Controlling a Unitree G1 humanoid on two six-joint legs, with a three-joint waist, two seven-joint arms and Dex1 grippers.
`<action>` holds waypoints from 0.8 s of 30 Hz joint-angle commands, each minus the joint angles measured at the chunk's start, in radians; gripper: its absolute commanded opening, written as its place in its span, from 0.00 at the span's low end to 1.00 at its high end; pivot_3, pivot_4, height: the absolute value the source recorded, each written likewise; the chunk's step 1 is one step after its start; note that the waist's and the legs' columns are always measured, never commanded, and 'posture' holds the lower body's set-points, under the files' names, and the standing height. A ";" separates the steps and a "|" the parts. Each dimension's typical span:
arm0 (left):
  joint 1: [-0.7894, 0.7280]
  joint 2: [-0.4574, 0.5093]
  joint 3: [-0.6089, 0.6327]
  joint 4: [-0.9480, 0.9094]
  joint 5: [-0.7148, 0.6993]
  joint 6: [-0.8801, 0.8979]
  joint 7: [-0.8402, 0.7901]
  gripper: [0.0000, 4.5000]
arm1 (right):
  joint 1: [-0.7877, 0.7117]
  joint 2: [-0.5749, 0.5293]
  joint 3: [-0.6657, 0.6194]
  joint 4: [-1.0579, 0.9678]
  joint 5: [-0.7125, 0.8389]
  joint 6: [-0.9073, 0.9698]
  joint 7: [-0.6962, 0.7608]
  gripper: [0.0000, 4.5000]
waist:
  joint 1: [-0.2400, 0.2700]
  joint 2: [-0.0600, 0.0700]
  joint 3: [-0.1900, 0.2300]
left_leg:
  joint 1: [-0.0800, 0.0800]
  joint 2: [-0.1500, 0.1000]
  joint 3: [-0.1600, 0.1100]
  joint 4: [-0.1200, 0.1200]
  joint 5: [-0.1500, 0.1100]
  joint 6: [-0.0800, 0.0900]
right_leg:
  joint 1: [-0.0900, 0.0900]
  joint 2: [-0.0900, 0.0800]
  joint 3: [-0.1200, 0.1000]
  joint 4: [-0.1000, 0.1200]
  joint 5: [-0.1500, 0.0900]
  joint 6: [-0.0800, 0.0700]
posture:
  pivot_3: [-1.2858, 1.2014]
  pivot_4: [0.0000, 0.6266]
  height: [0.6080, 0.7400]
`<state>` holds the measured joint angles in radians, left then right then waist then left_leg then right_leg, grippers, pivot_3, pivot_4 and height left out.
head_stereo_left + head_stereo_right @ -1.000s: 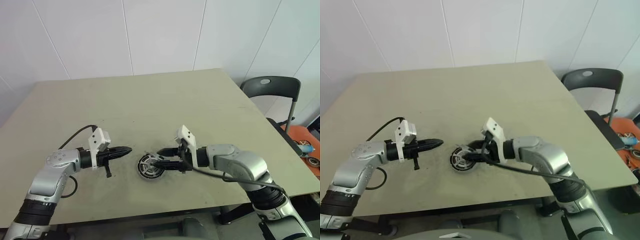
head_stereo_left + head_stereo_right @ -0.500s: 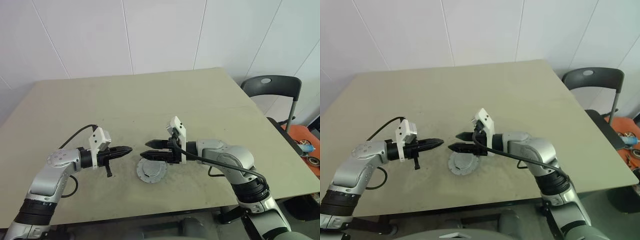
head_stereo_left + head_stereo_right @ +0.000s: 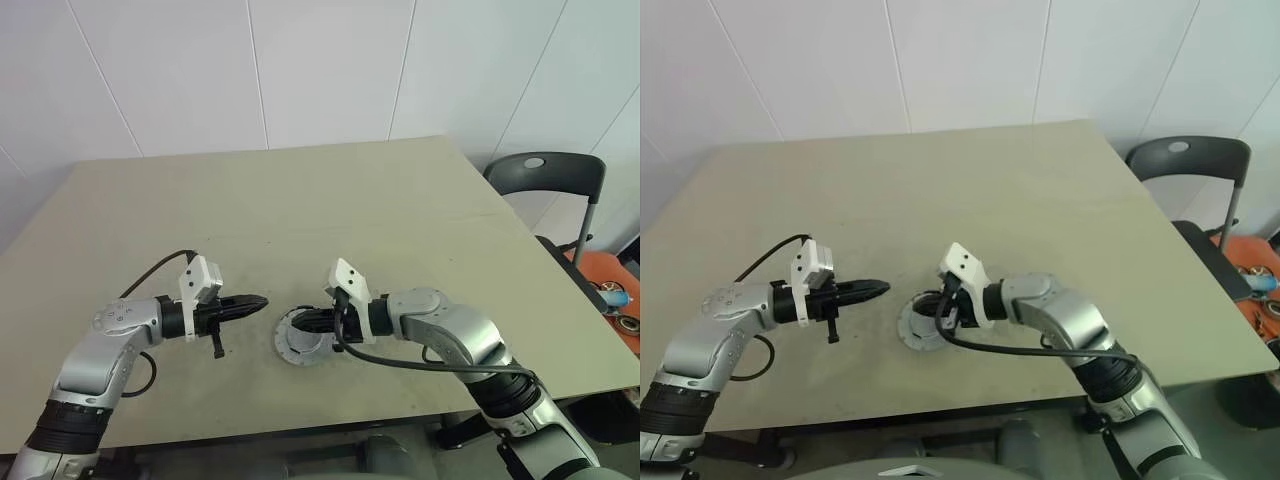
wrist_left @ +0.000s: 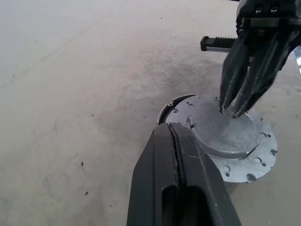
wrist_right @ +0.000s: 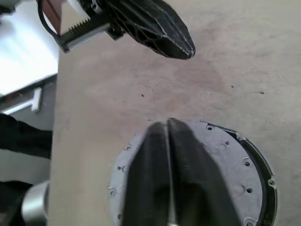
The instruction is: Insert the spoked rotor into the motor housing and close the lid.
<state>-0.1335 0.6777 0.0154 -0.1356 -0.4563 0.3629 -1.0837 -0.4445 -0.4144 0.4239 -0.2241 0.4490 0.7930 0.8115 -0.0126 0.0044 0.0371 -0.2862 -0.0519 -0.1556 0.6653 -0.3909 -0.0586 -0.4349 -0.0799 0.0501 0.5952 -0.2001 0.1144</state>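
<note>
Right end effector [image 4: 233,112], fingers together, over lid [image 4: 225,141] on table [image 3: 300,200].

The lid [image 4: 230,141] is dull grey metal, its flat rim dotted with small dark holes, a thin black edge showing along one side. Both grippers, left [image 3: 255,302] and right [image 4: 233,110], have glossy black fingers on silver-grey arms with white blocks at the wrist. The table [image 3: 300,200] is pale beige, speckled and smudged dark near the lid.

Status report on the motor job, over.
Left claw shut, empty, beside the lid. Right claw shut, tips over lid. Lid sits on housing, slightly offset. Nothing in the way.
</note>
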 commanded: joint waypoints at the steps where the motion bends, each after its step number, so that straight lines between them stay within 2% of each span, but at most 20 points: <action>1: -0.011 0.011 0.026 -0.017 -0.006 -0.013 0.002 0.00 | -0.001 0.017 -0.001 -0.011 -0.022 -0.028 -0.005 0.22 | 0.001 0.000 0.000 | 0.000 0.000 0.000 0.000 0.000 0.000 | 0.000 0.000 0.000 0.000 0.000 0.000 | 0.52 0.00 1.00; 12: -0.009 0.006 0.025 0.060 0.013 -0.080 -0.024 0.00 | 0.040 -0.004 0.075 -0.001 -0.143 -0.063 0.002 0.99 | 0.000 -0.001 0.000 | 0.001 0.000 0.000 0.000 0.000 0.000 | 0.000 0.000 0.000 0.000 0.000 0.000 | 0.52 0.00 1.00; 20: -0.004 0.007 0.025 0.059 0.014 -0.088 -0.021 0.00 | 0.061 0.003 0.106 0.001 -0.190 -0.076 0.001 0.99 | 0.000 -0.001 -0.001 | 0.001 0.000 0.000 0.000 0.000 0.000 | 0.001 0.000 0.000 0.000 0.000 0.000 | 0.52 0.00 1.00; 24: -0.006 0.010 0.027 0.052 0.011 -0.083 -0.019 0.00 | 0.061 0.014 0.095 0.007 -0.195 -0.076 0.002 0.73 | 0.000 -0.001 -0.001 | 0.002 0.000 0.000 0.000 0.000 0.000 | 0.001 0.000 0.000 0.000 0.000 0.000 | 0.52 0.00 1.00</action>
<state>-0.1302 0.6771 0.0168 -0.0612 -0.4436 0.2927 -1.1047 -0.3919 -0.4086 0.5050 -0.2213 0.2584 0.7090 0.8092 -0.0126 0.0037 0.0363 -0.2846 -0.0519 -0.1555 0.6654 -0.3908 -0.0588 -0.4335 -0.0798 0.0501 0.5956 -0.2001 0.1144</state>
